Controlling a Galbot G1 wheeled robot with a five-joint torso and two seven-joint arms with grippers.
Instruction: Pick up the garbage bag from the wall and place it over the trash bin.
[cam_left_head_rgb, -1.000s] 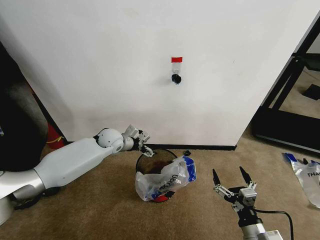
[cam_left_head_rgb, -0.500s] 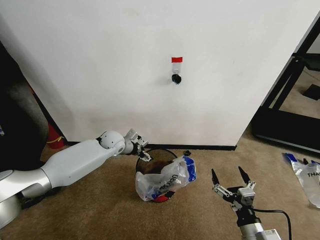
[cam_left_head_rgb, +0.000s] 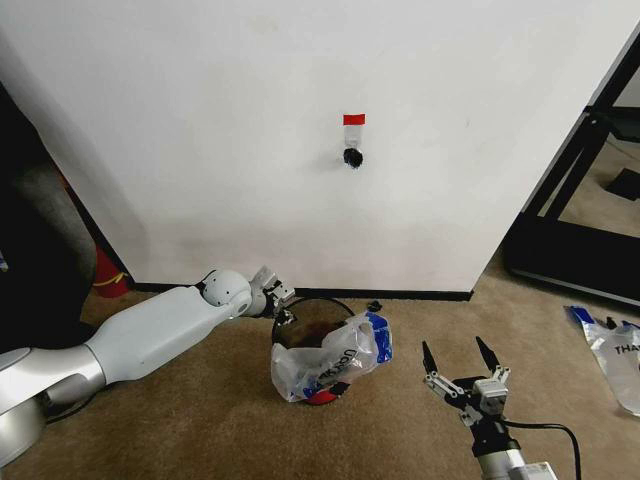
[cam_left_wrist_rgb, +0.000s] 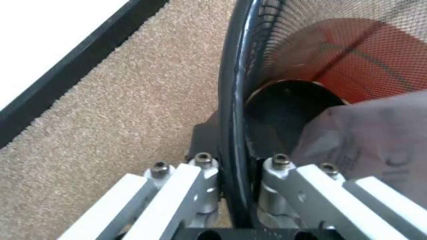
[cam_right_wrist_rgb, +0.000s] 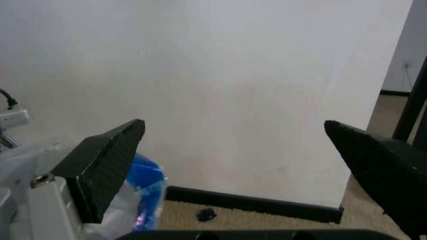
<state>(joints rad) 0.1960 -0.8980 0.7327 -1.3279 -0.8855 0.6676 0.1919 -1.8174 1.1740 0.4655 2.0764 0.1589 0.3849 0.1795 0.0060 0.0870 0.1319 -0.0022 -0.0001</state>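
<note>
The garbage bag (cam_left_head_rgb: 325, 365) is seen draped over the near and right side of the trash bin (cam_left_head_rgb: 300, 318), which stands on the brown carpet (cam_left_head_rgb: 200, 420) just in front of the wall (cam_left_head_rgb: 250, 150). The clear plastic with its blue print hangs down the outside of the bin, and a blue handle part (cam_left_head_rgb: 380, 335) is bunched at the right of the rim. The far left part of the black rim is not covered by the bag. In the left wrist view the grey plastic (cam_left_wrist_rgb: 373, 145) is seen lying inside the mesh bin (cam_left_wrist_rgb: 320, 55), next to the rim (cam_left_wrist_rgb: 233, 125).

The left gripper (cam_left_head_rgb: 281, 306) is placed at the left side of the rim. In its wrist view, the fingers (cam_left_wrist_rgb: 180, 190) are set on both sides of the black rim, one outside and one inside; they are spread a little, and it cannot be told if they press the rim.

The right gripper (cam_left_head_rgb: 462, 357) is held above the carpet to the right of the bin, well apart from it, with its two black fingers (cam_right_wrist_rgb: 107, 165) spread wide and nothing between them.

On the wall, a red tape strip (cam_left_head_rgb: 353, 119) is seen with a black hook (cam_left_head_rgb: 351, 157) just under it. Another clear-and-blue plastic bag (cam_left_head_rgb: 612, 350) lies on the carpet far to the right.
</note>
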